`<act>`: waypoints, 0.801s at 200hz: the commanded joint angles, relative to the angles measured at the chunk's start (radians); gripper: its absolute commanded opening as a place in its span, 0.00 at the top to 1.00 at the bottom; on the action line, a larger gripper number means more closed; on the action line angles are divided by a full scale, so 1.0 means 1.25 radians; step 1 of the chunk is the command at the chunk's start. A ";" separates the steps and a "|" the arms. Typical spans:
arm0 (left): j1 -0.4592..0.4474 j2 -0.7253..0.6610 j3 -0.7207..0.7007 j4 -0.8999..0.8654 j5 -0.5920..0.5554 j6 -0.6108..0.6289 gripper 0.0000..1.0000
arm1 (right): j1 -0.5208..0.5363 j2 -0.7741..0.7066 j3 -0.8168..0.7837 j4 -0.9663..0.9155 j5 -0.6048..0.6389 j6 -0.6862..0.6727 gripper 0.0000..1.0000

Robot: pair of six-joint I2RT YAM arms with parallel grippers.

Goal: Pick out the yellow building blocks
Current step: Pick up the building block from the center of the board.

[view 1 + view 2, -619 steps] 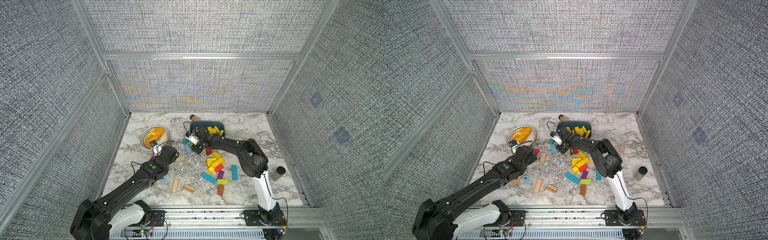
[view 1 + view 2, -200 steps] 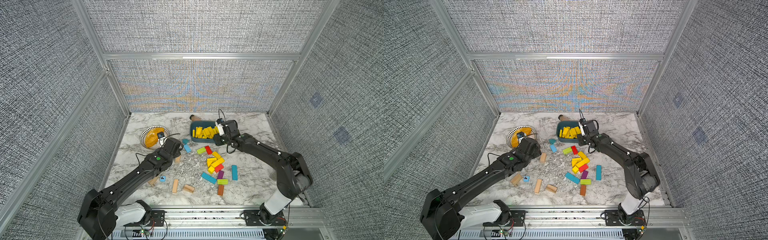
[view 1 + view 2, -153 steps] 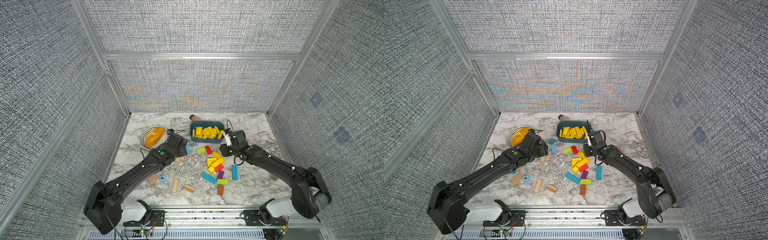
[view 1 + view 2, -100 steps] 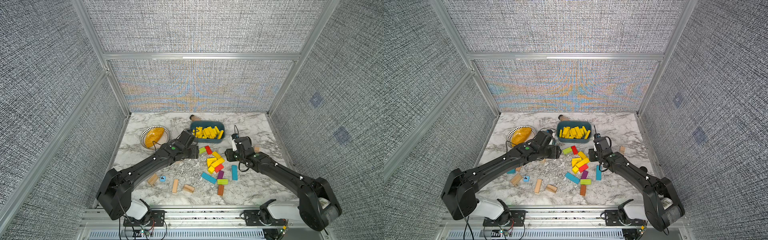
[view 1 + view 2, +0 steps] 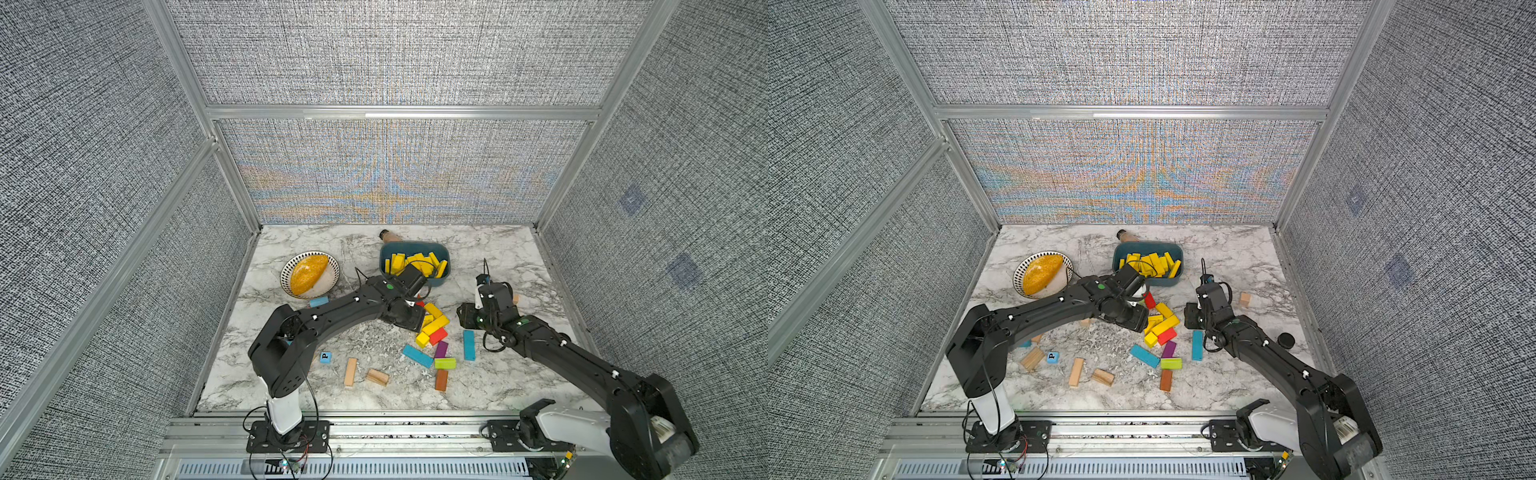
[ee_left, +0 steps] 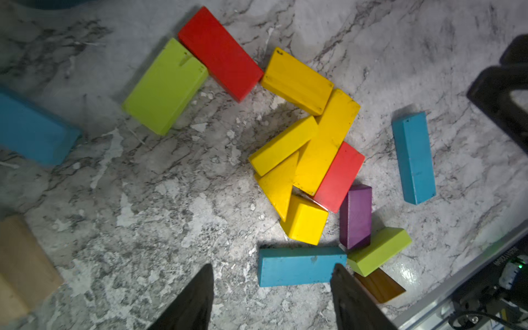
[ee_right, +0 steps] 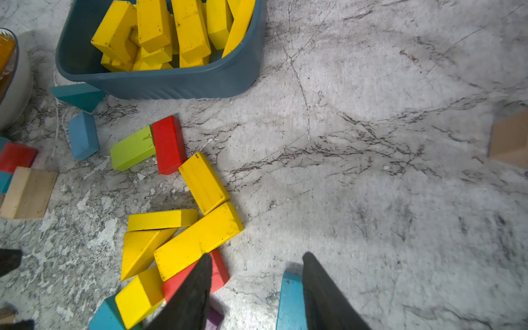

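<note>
"What's different from a second ago?"

"My right pincer (image 7: 257, 255) was up at the bin (image 7: 177, 83) then. Now it's back over the counter (image 5: 498, 249), just right of the loose yellow blocks (image 5: 434, 322) and near a blue bar (image 5: 468, 345). My left pincer (image 6: 273, 268) was beside the bowl (image 5: 286, 270). Now it hangs above those loose blocks."

"Are you holding anything?"

"No. Both pincers are partly open, with nothing between the fingers."

"Where are all the yellow ones?"

"Most are heaped in the bin at the back. Five more lie on the counter in front of it, touching each other. A red block (image 5: 437, 336) is tucked against them."

"Any words to read?"

"A little blue cube (image 5: 325, 356) near the front has one black letter. It looks like a P. There's tiny print on the rail (image 6: 505, 255) too, but it's too blurry to read."
</note>
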 commanded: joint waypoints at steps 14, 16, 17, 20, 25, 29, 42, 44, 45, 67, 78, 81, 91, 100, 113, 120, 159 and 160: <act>-0.005 0.080 0.079 -0.086 0.030 0.035 0.36 | 0.001 -0.013 -0.002 0.017 -0.002 -0.003 0.48; -0.005 0.085 0.083 -0.091 0.028 0.035 0.36 | 0.001 -0.013 -0.002 0.016 -0.002 -0.004 0.48; -0.005 0.088 0.084 -0.092 0.028 0.033 0.36 | 0.001 -0.014 -0.001 0.015 -0.001 -0.005 0.48; -0.005 0.094 0.089 -0.095 0.026 0.029 0.36 | 0.002 -0.015 -0.002 0.015 -0.001 -0.005 0.48; -0.006 0.102 0.094 -0.100 0.021 0.023 0.36 | 0.000 -0.018 -0.001 0.012 -0.001 -0.006 0.48; -0.006 0.108 0.098 -0.101 0.017 0.017 0.36 | 0.000 -0.019 -0.002 0.010 0.000 -0.006 0.48; -0.006 0.124 0.109 -0.103 0.006 0.003 0.36 | 0.000 -0.028 -0.003 0.005 0.005 -0.006 0.48; -0.006 0.125 0.111 -0.104 0.004 0.002 0.36 | 0.000 -0.030 -0.004 0.005 0.005 -0.006 0.48; -0.006 0.126 0.112 -0.105 0.002 0.001 0.36 | 0.000 -0.031 -0.004 0.005 0.005 -0.006 0.48; -0.007 0.171 0.142 -0.118 -0.017 -0.007 0.38 | -0.002 -0.036 -0.008 0.012 0.002 -0.004 0.48; -0.007 0.188 0.150 -0.117 -0.014 -0.007 0.39 | -0.001 -0.034 -0.008 0.009 0.001 -0.005 0.48; -0.008 0.194 0.151 -0.116 -0.013 -0.009 0.39 | -0.001 -0.034 -0.008 0.008 0.001 -0.004 0.48; -0.008 0.203 0.159 -0.113 -0.008 -0.009 0.41 | -0.001 -0.033 -0.006 0.006 0.002 -0.004 0.48; -0.009 0.215 0.165 -0.110 -0.007 -0.008 0.42 | -0.002 -0.033 -0.007 0.007 -0.001 -0.004 0.48; -0.009 0.229 0.176 -0.112 -0.021 -0.008 0.43 | -0.001 -0.032 -0.007 0.010 -0.002 -0.004 0.48; -0.009 0.235 0.182 -0.113 -0.032 -0.011 0.44 | -0.001 -0.031 -0.007 0.008 -0.004 -0.006 0.48; -0.008 0.253 0.200 -0.099 -0.052 -0.021 0.49 | -0.001 -0.035 -0.011 -0.001 -0.006 -0.007 0.48; -0.008 0.255 0.201 -0.099 -0.053 -0.022 0.49 | -0.001 -0.035 -0.011 -0.002 -0.005 -0.006 0.48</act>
